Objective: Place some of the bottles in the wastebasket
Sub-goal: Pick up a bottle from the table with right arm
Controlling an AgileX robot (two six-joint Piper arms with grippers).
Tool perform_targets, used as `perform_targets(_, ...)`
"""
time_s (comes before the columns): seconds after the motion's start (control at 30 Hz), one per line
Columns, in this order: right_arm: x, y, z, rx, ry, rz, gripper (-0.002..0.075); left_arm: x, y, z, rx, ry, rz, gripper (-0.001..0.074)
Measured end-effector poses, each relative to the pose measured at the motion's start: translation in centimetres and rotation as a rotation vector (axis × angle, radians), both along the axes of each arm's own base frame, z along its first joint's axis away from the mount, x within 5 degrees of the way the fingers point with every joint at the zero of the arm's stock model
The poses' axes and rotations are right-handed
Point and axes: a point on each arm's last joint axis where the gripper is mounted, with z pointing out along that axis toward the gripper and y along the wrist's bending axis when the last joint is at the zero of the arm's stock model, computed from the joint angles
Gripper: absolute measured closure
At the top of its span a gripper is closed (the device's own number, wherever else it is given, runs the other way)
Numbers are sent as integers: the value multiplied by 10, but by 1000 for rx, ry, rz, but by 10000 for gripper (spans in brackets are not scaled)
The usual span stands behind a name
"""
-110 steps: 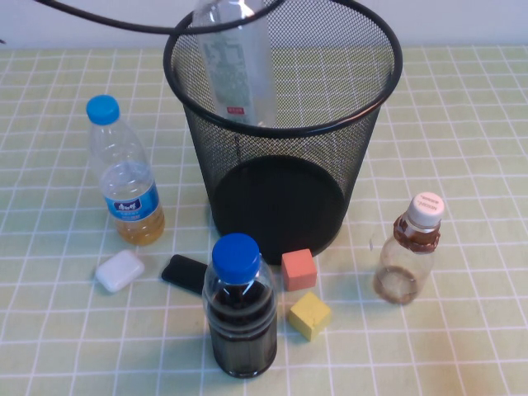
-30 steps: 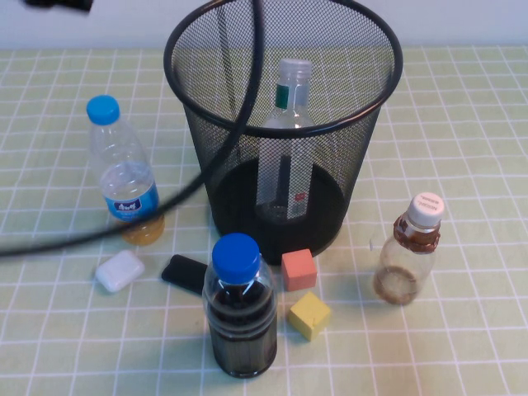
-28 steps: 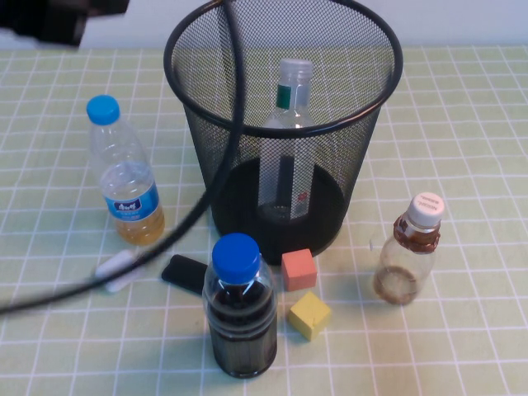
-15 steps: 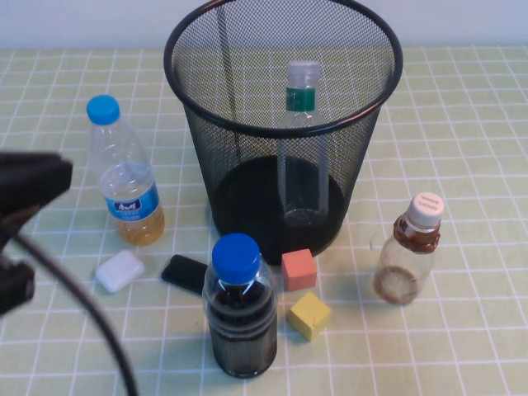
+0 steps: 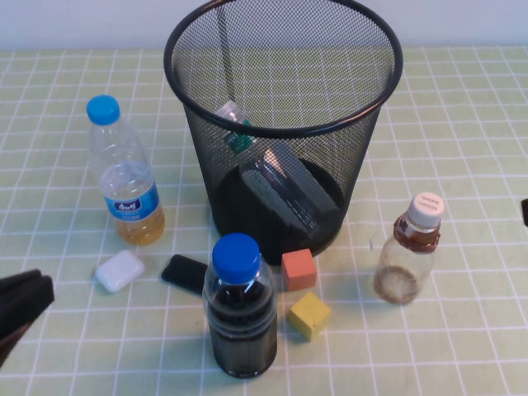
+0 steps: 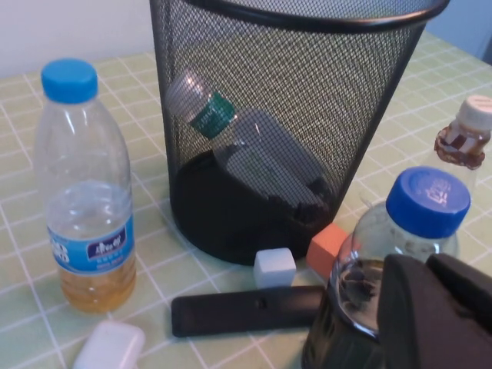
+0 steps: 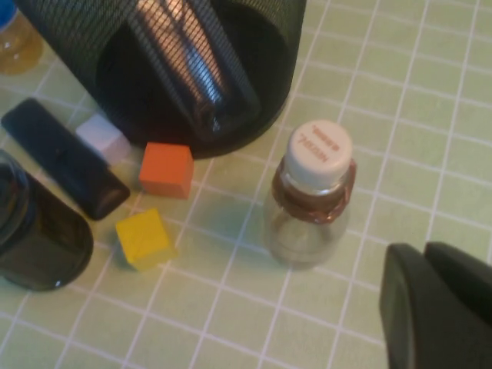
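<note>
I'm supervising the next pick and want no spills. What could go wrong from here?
The small brown-banded bottle stands upright and alone: a shut right gripper nudging it could tip it. The orange cube and yellow cube lie nearby and may get knocked. The left gripper, shut, is up and well away from the dark blue-capped bottle, which a low swing could topple.

Wastebasket (image 6: 292, 115) holds the white-and-green-label bottle (image 6: 254, 165), tilted, cap end up against the mesh wall. Blue-capped bottle with amber liquid (image 6: 84, 192) stands beside the bin. Dark blue-capped bottle (image 6: 400, 254) closest, left gripper (image 6: 438, 315) shut well away from it. Small brown-banded bottle (image 6: 465, 138) stands upright beyond. Black flat device (image 6: 246, 309), white cube (image 6: 274, 267), orange block (image 6: 332, 244), white case (image 6: 111, 346) on the checked cloth (image 6: 23, 254).
</note>
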Motion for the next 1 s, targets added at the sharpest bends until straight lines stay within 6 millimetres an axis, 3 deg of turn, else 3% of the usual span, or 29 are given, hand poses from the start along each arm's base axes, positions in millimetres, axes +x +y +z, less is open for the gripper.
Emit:
perform_targets(0.33, 55, 33, -6, -92, 258, 16, 725, -3, 1, -23, -8, 47, 3, 738)
perform_targets(0.43, 69, 41, -14, -101, 305, 17, 639, -3, 1, -23, -10, 48, 3, 738)
perform_targets(0.6, 87, 51, -28, -120, 351, 17, 360, -3, 1, -23, -10, 48, 3, 739)
perform_targets(0.67, 93, 53, -33, -131, 350, 16, 297, -3, 1, -24, -9, 49, 2, 739)
perform_targets(1.0, 114, 63, -50, -135, 334, 16, 258, -5, 0, -25, 0, 67, -8, 739)
